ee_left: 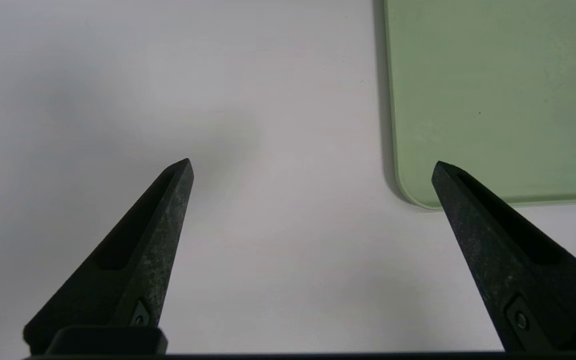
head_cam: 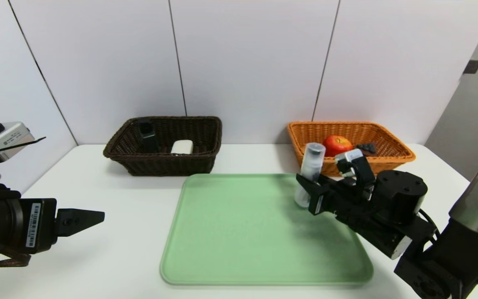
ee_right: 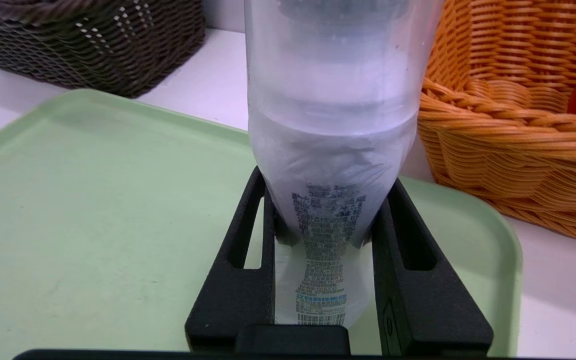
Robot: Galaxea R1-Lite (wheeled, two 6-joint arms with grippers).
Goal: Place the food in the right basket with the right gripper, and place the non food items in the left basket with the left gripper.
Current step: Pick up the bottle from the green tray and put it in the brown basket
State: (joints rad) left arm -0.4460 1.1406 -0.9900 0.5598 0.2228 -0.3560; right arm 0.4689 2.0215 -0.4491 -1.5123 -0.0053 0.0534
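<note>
While the right pincer clamped the white clear-capped tube bottle at the green plastic tray's right edge, the left pincer waited apart; a handover toward the dark brown wicker basket seemed needed next.

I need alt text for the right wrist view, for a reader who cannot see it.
The right end effector is shut on the white tube bottle, held upright with its clear cap on top above the green tray. The orange basket stands close beside the bottle, and the dark brown basket stands farther back.
</note>
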